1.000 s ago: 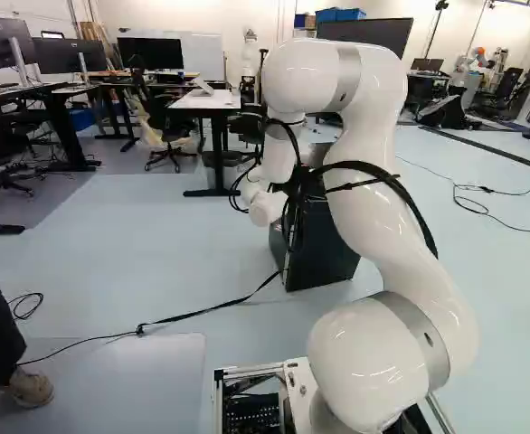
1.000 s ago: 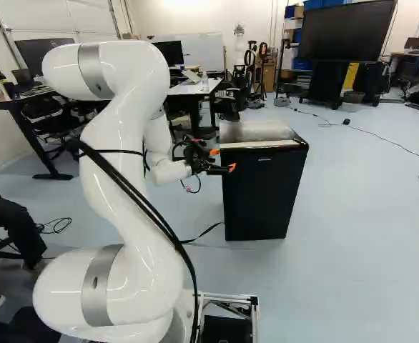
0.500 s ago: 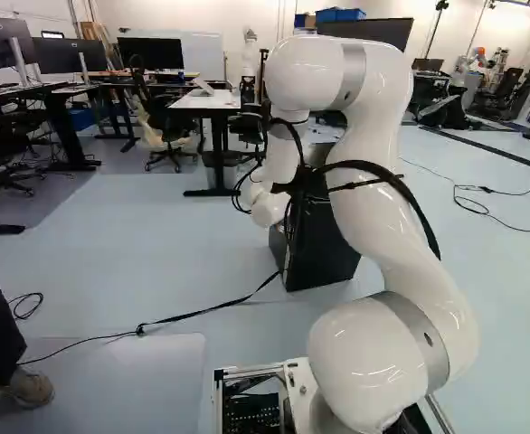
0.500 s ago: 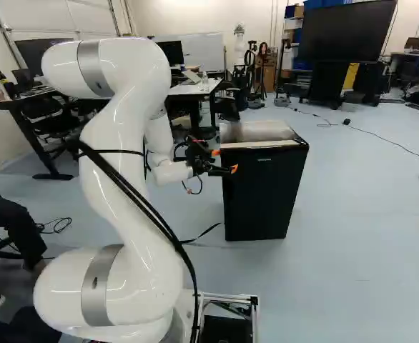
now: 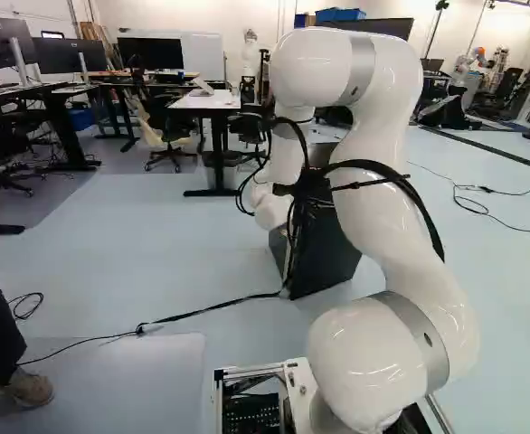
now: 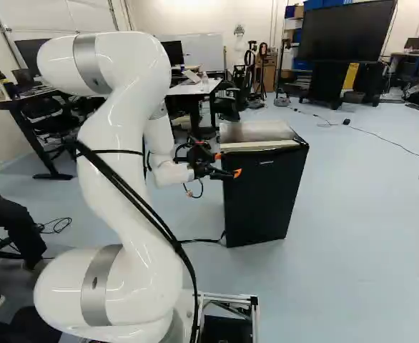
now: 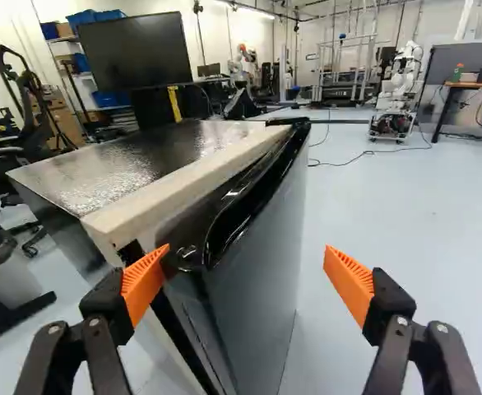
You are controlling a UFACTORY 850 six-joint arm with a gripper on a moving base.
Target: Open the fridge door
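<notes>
The smooth, rigid door of the fridge, seen on the floor, is probably best gripped by its near side edge, straddled by wide-spread, empty fingers.

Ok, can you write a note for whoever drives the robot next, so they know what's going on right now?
Gripper: open, holding nothing. One orange pad is at the gap by the door's free edge; I can't tell whether it touches. The other pad is out in front of the door.
Fridge: standing on the floor ahead of the arm.
Done: the door is a little ajar.
Left: swing it wide. Probably best to pull gently with the pad that's at the gap.
</notes>
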